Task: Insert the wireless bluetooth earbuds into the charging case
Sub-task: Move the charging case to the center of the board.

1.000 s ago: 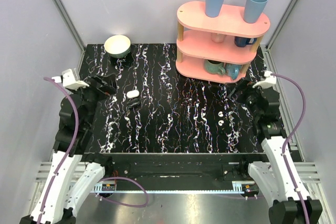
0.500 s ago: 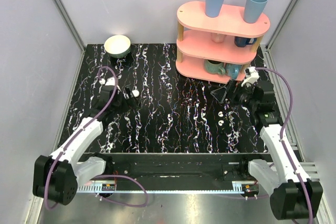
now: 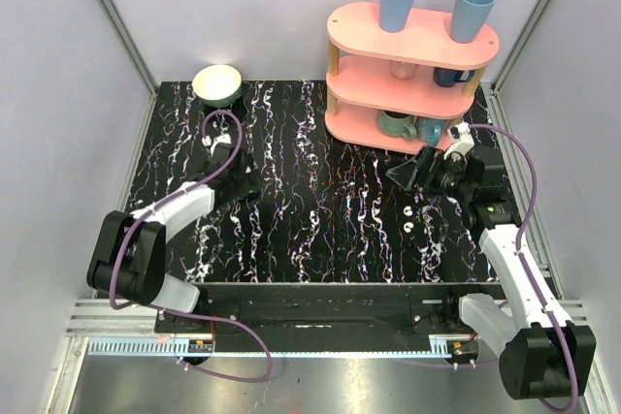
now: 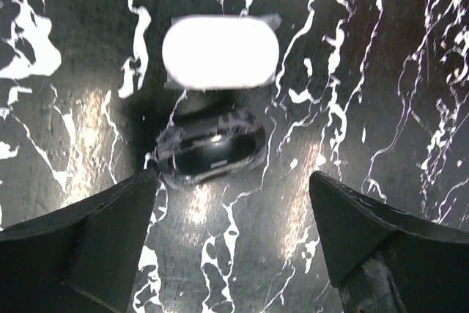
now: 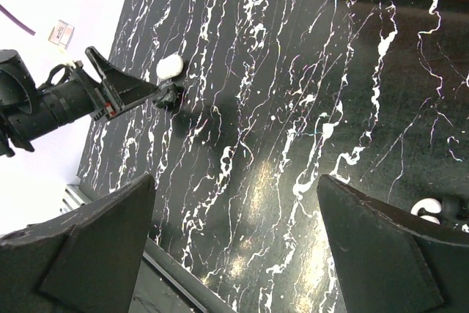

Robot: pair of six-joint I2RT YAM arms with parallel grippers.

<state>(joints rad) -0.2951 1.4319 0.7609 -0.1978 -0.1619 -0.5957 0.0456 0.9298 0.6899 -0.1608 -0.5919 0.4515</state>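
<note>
Charging case point(image 4: 220, 53): left wrist view, white oval on the counter point(image 4: 396, 71), just beyond a dark oval point(image 4: 212, 153), perhaps its open half. Your left claw point(image 4: 233, 181) is wide, empty; centre it before closing. Right wrist view: right claw point(image 5: 234, 181) wide, empty. Top and right wrist views show both earbuds point(image 3: 408, 210), well apart from the case.

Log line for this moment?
left gripper: open, near charging case | right gripper: open, empty | earbuds: on table, outside case
</note>
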